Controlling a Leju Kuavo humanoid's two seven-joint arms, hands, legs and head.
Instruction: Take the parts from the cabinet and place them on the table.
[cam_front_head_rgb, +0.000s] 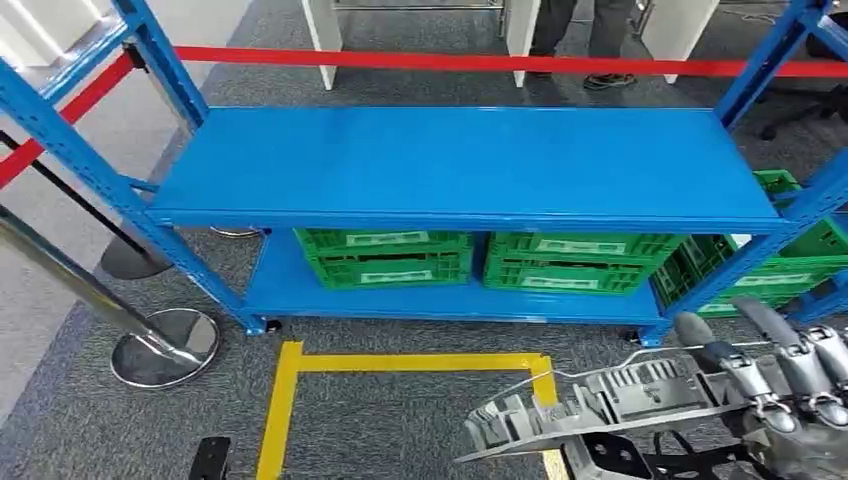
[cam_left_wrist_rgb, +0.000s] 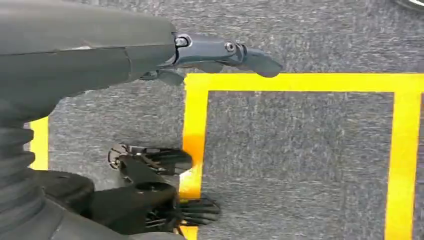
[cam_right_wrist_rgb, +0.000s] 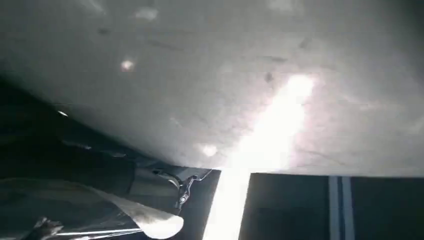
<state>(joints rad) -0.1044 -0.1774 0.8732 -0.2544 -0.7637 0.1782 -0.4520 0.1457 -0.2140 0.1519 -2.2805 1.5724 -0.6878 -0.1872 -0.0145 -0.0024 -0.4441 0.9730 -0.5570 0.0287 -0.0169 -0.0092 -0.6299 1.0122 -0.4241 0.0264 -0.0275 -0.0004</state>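
A flat grey metal part (cam_front_head_rgb: 600, 405) with ribs and cut-outs juts out to the left from my right hand (cam_front_head_rgb: 790, 385), which grips its right end at the lower right of the head view. Close up in the right wrist view, the part's pale underside (cam_right_wrist_rgb: 225, 85) covers most of the picture. My left hand (cam_left_wrist_rgb: 220, 52) hangs over the grey carpet with its fingers stretched out and nothing in them. In front of me stands the blue rack (cam_front_head_rgb: 450, 165), its top shelf bare.
Two stacks of green crates (cam_front_head_rgb: 385, 257) (cam_front_head_rgb: 575, 262) sit on the rack's bottom shelf, more green crates (cam_front_head_rgb: 790, 255) to its right. Yellow floor tape (cam_front_head_rgb: 290, 400) marks a square on the carpet. Red barrier tape (cam_front_head_rgb: 500, 62) and chrome posts (cam_front_head_rgb: 165, 350) stand left; a person's legs (cam_front_head_rgb: 590, 40) behind.
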